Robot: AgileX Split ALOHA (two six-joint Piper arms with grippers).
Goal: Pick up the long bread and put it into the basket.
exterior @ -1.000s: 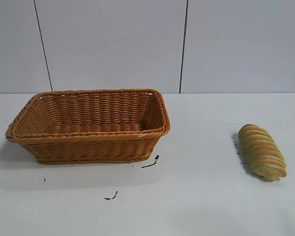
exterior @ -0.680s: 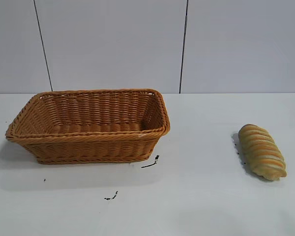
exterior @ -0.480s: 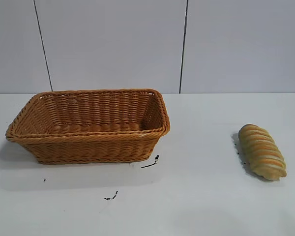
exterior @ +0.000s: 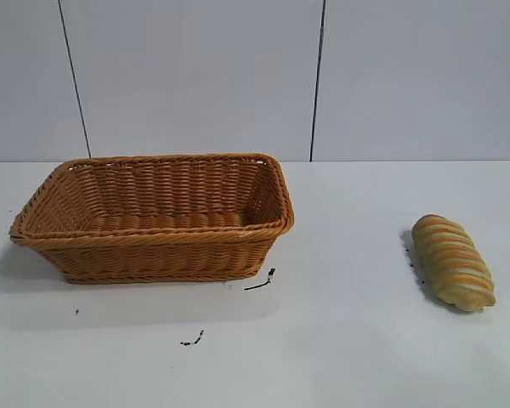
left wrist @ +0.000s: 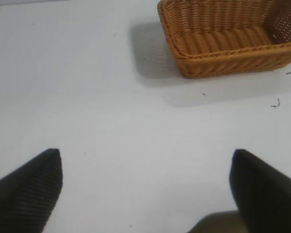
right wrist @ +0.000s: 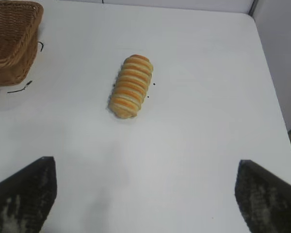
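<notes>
Bread (right wrist: 131,86) on table, ahead of spread right gripper (right wrist: 145,194)

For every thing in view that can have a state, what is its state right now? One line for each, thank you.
long bread: lying flat on the table, outside the basket, not held.
basket: upright on the table, nothing inside it.
left gripper: open, above bare table, short of the basket, holding nothing.
right gripper: open wide, above the table, short of the long bread, holding nothing.
table: bears the basket, the bread and a few small dark marks.
</notes>
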